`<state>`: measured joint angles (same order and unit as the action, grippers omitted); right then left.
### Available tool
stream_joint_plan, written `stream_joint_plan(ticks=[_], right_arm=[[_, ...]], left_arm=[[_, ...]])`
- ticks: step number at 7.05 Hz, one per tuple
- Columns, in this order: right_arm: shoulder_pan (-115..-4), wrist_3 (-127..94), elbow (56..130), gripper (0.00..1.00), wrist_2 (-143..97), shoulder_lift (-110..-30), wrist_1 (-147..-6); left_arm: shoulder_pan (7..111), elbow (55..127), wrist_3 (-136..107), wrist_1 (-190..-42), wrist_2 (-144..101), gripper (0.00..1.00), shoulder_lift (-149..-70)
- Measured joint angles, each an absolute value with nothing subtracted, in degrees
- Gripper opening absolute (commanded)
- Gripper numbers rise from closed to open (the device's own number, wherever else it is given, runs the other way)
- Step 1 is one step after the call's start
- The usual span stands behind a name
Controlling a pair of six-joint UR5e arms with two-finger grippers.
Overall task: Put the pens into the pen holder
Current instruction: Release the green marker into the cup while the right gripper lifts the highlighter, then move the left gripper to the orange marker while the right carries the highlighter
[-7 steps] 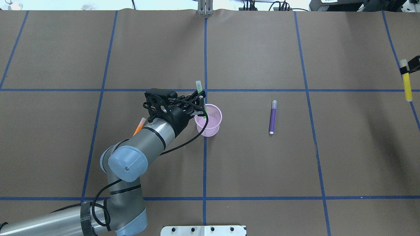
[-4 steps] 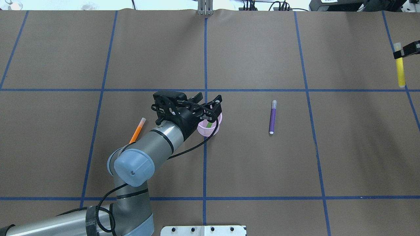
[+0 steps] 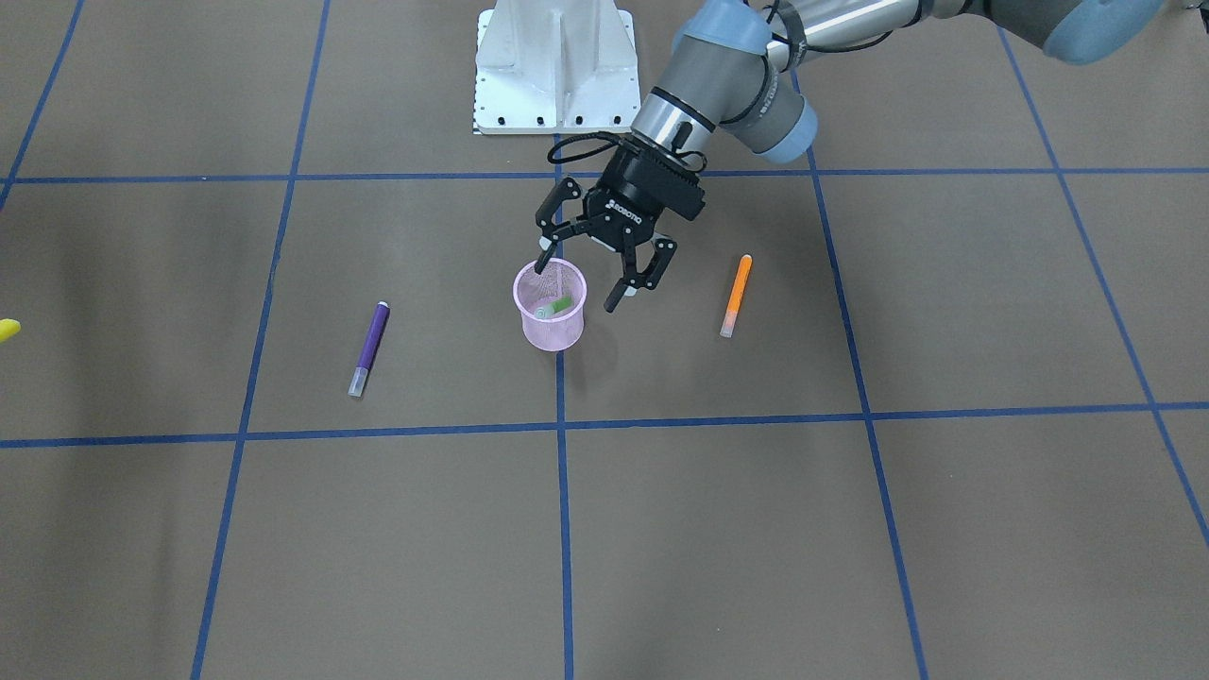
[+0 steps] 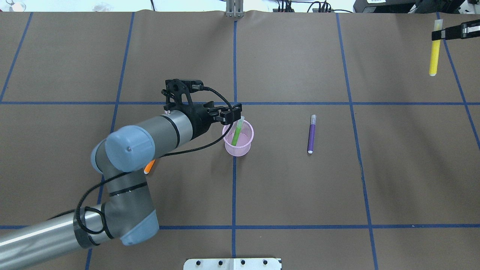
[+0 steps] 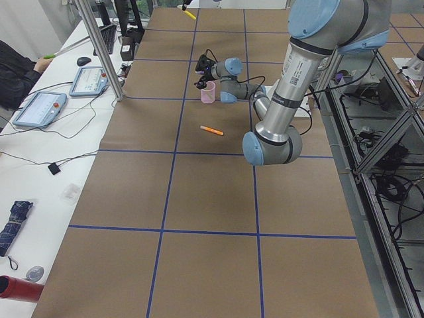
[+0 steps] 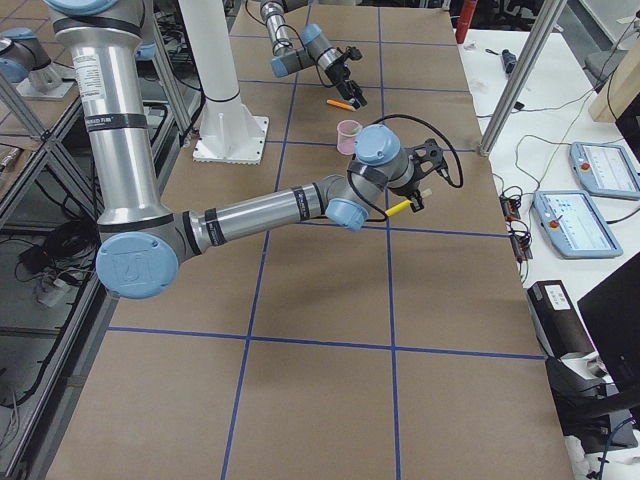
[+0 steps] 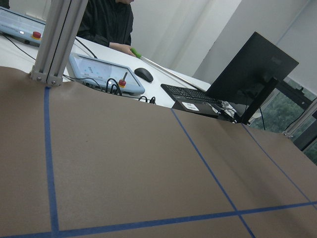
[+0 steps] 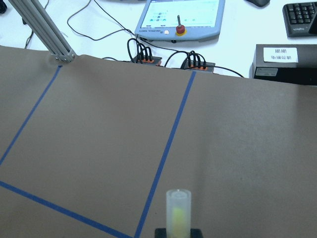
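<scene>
Pink wire mesh formed the pen holder [image 4: 237,150], which stood upright near the table's middle on a blue tape line [image 4: 234,195]. The green pen [image 4: 236,135] leaned inside it, its pale cap end poking over the rim on the side toward the left gripper [image 3: 577,286]. That gripper hung just above and beside the cup with its fingers spread apart and empty. In the front-facing view one fingertip overlapped the rim; whether it touched the mesh could not be told.

The orange pen [image 3: 735,295] lay flat on the brown paper beside the left arm, partly hidden beneath the arm in the overhead view. The purple pen [image 4: 311,134] lay on the cup's other side, well apart from it. At the table's far right end the right gripper [image 4: 437,35] was clamped on the yellow pen [image 4: 434,48] near its cap end, with the coloured barrel hanging below.

One pen looked delivered, with three yet to go in. The cup seemed light, and the leaning pen loaded one side, so a fingertip dragging across the rim or snagging the mesh could tip it. The yellow pen, pinched near one end, might pivot or slip during the long carry. Should both arms reach the cup together, they could collide.
</scene>
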<state>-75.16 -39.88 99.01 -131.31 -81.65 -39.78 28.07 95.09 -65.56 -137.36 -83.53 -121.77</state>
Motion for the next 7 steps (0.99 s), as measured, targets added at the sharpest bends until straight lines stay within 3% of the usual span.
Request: stream_joint_plan(ticks=[3, 7], right_arm=[[-68.3, -45.1, 102.7, 0.00, -124.1, -80.9, -33.5], [-48.1, -50.2, 104.4, 0.00, -103.9, -79.7, -24.6]], left_arm=[[40.8, 100.3, -63.8, -117.3, -108.9, 0.94, -119.5], [42.0, 98.6, -54.5, -111.9, -112.4, 0.92, -116.3]])
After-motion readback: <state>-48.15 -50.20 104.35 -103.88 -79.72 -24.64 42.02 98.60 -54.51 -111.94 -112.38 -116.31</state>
